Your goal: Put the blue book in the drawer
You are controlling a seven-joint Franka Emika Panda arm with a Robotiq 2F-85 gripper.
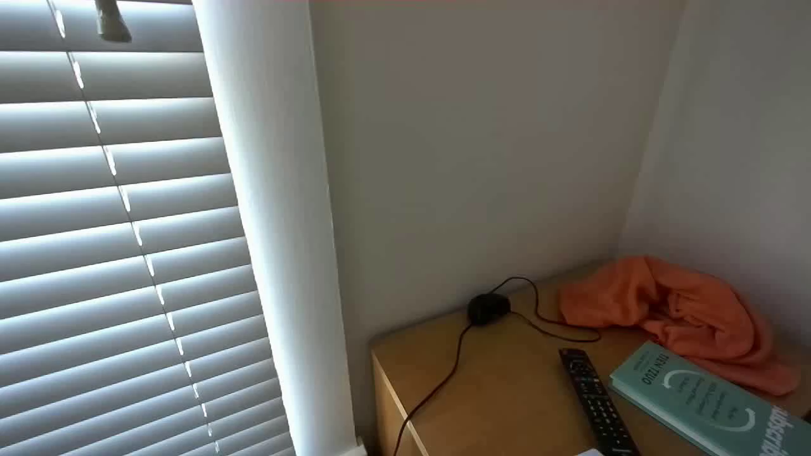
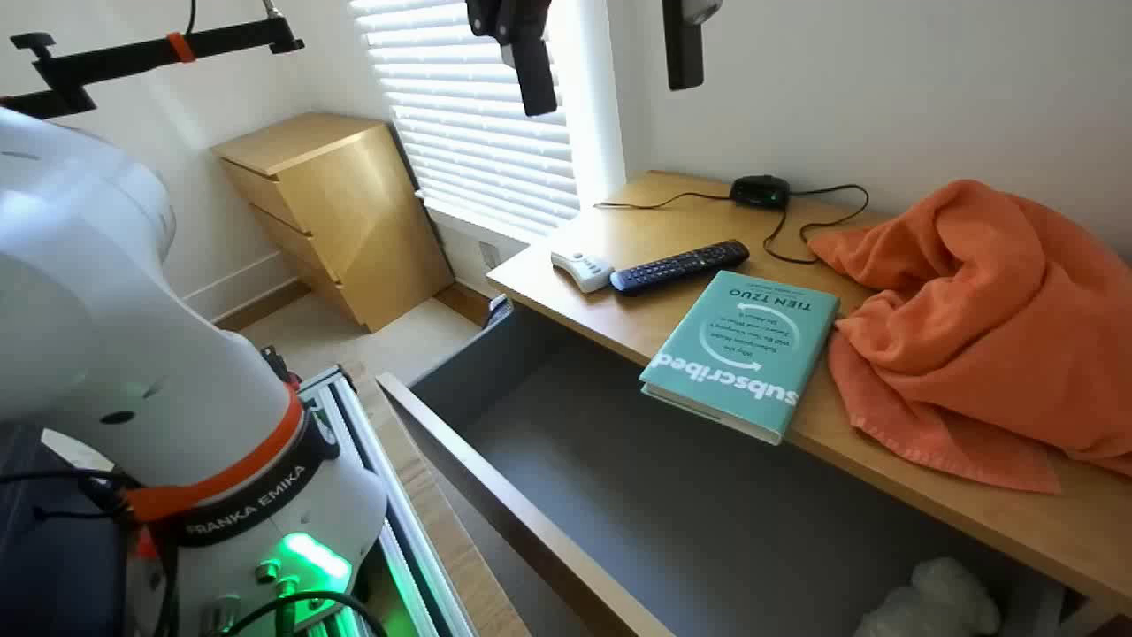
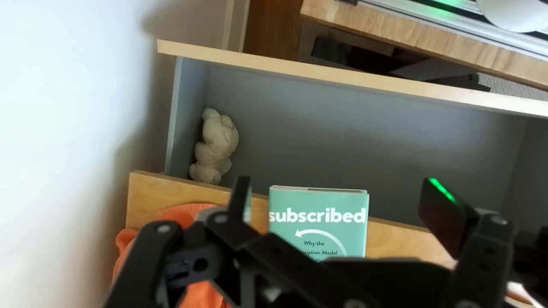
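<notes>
End effector (image 2: pixel 610 88): spread wide, held above the table (image 2: pixel 619 232) at my command.
Blue book (image 2: pixel 743 354): blue-green, flat on the table, title side up, one end jutting over the drawer (image 2: pixel 610 460).
Drawer: pulled open, grey inside; I see a pale plush toy (image 3: pixel 220 141) at one end.
Orange cloth (image 2: pixel 999 327): crumpled, just beside the book.
Black remote (image 2: pixel 681 265): near the book, white controller (image 2: pixel 581 270) just beside it.
</notes>
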